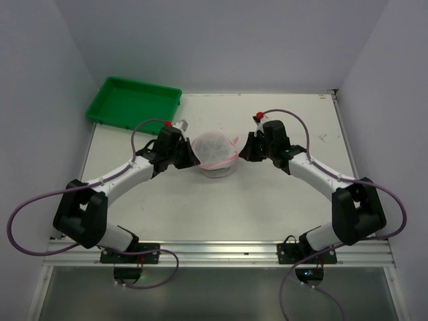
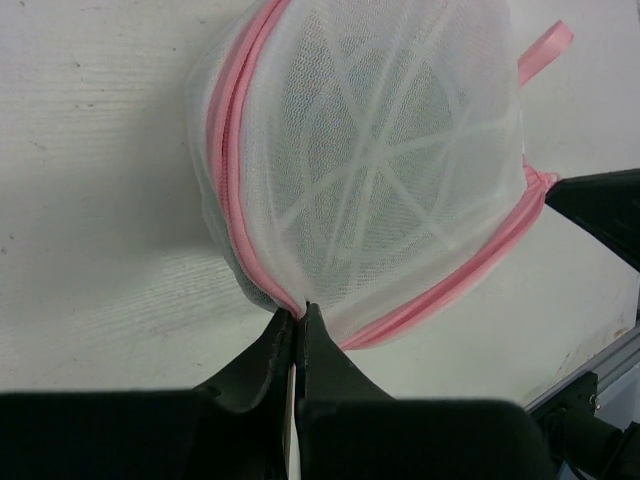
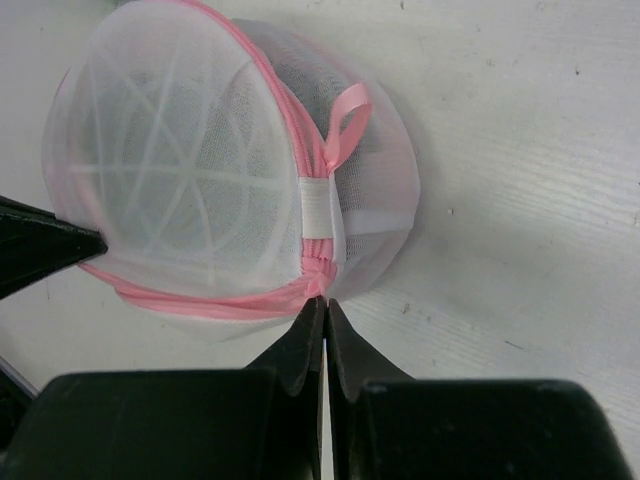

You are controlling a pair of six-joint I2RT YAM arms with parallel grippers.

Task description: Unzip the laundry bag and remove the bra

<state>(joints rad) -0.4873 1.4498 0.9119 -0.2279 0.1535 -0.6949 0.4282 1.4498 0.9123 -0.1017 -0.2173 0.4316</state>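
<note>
The laundry bag (image 1: 214,152), a round dome of white mesh with a pink zipper rim, sits mid-table between my grippers. It also shows in the left wrist view (image 2: 380,160) and the right wrist view (image 3: 190,190). My left gripper (image 2: 300,310) is shut, pinching the pink rim and mesh at the bag's left edge. My right gripper (image 3: 323,298) is shut on the pink zipper end just below a white tab and a pink loop (image 3: 345,125). A dark shape shows dimly through the mesh; the bra itself is not clearly visible. The zipper looks closed.
A green rectangular tray (image 1: 134,100) stands at the back left of the white table (image 1: 281,200). The table's metal front rail (image 1: 214,251) runs along the near edge by the arm bases.
</note>
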